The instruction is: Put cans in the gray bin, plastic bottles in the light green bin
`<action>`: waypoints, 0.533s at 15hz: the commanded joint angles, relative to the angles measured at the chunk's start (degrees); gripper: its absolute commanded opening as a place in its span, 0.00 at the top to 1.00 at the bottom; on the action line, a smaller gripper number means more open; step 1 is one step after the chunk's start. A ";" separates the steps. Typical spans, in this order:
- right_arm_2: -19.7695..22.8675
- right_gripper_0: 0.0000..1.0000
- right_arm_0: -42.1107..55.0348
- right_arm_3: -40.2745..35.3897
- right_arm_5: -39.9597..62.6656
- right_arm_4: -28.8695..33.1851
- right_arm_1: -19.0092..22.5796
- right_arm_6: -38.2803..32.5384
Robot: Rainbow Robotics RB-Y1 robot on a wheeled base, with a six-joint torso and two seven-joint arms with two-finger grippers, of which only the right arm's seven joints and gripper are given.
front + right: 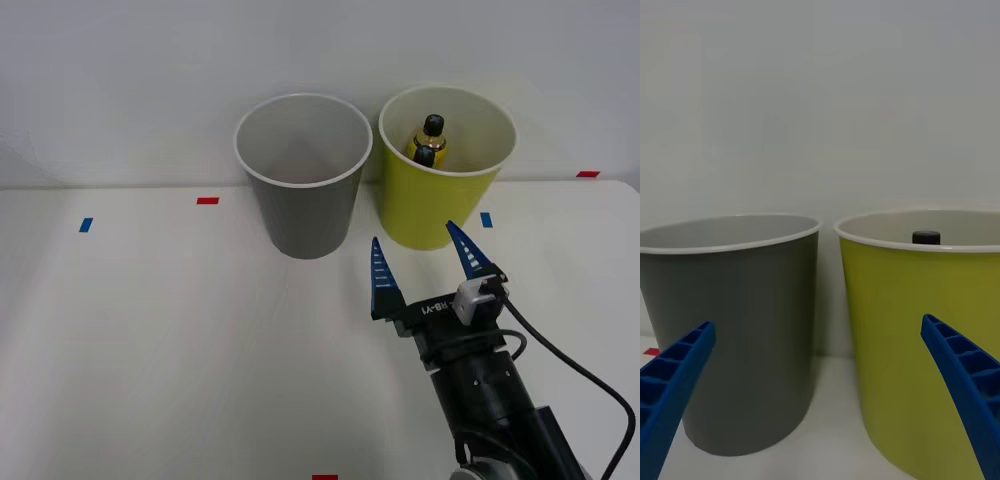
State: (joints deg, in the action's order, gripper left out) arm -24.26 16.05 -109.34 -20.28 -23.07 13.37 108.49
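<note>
Table [150,340]: white, matte, spanning the front view; back edge meets the wall just behind the bins.
Wall [120,80]: plain pale, unmarked.
Gray bin [303,190]: upright near the table's back edge, at 11 o'clock from the gripper; white rim, pale inside; just beside the green one, narrow gap between.
Light green bin [440,205]: upright at 12 to 1 o'clock from the gripper, pale rim.
Right gripper [425,265]: blue ribbed fingers spread wide, holding nothing; tips pointing at the bins, apart from both.
Plastic bottles [429,140]: two inside the light green bin, black caps, gold bodies, one in front of the other.
Tape marks: red [207,200] at 9 o'clock of the gray bin; blue [85,225] further out.
Writing: white letters on the gripper body [432,309], seen upside down, reading about "RB-Y1".
</note>
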 commanded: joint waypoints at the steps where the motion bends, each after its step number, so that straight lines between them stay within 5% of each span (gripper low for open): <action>1: 0.27 0.06 4.25 0.00 -0.99 3.11 1.48 -0.20; 8: 1.41 0.06 9.87 0.00 -3.45 11.90 0.52 -0.47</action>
State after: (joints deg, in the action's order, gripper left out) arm -22.99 24.87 -109.34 -23.30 -12.22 14.93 107.99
